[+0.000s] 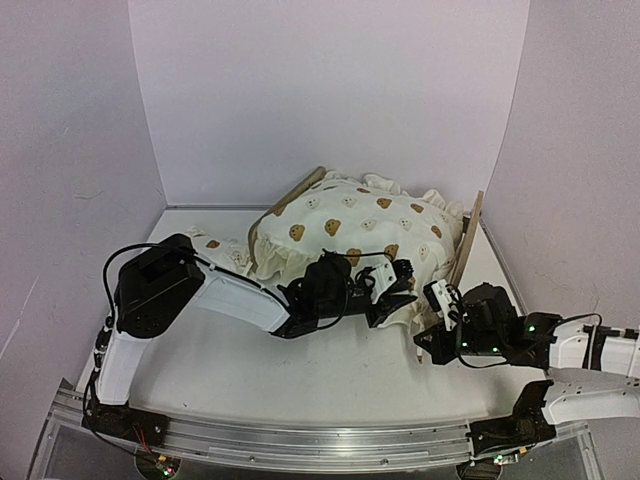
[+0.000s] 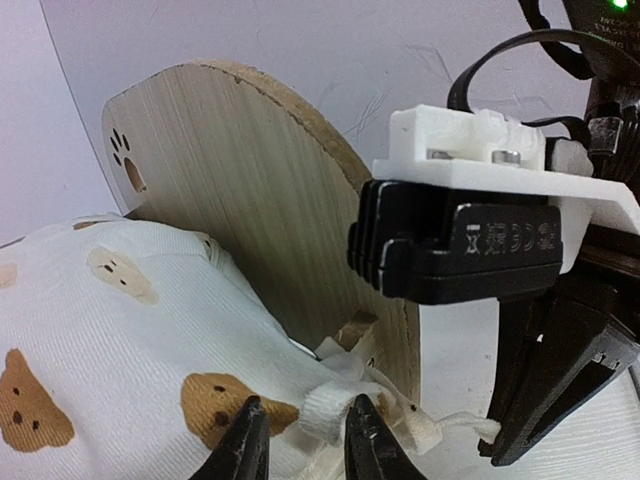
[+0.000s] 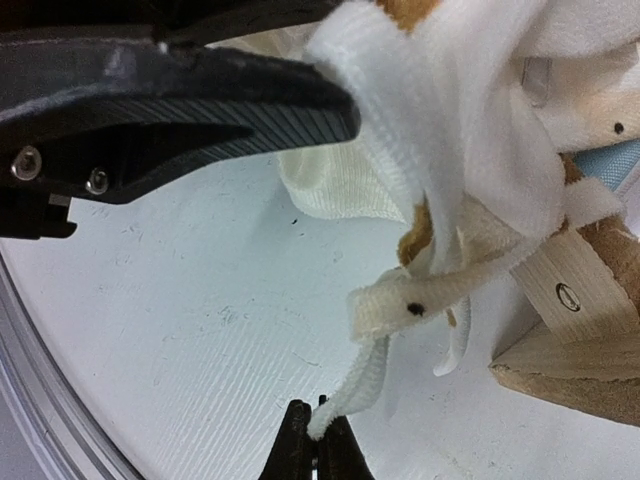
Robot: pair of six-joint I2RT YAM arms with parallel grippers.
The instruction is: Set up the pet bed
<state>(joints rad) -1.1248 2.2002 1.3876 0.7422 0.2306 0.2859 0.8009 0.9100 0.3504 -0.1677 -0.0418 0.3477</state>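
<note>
Bed [image 1: 298, 192] looks light, stiff; grip its headboard [image 2: 250, 200]. Right gripper [image 3: 320, 442] pinches a tie [image 3: 368, 378]; left gripper [image 2: 305, 445] gapes round a loop [image 2: 325, 415].

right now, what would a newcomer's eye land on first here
A big cream bear-print ruffled cushion heaped on the light-wood pet bed fills the back middle of the table. At its near edge, the right gripper is pinched on a cream fabric tie, while the left gripper straddles a second tie.

Right gripper [image 3: 318, 425] pinched, left gripper [image 2: 308, 420] parted
</note>
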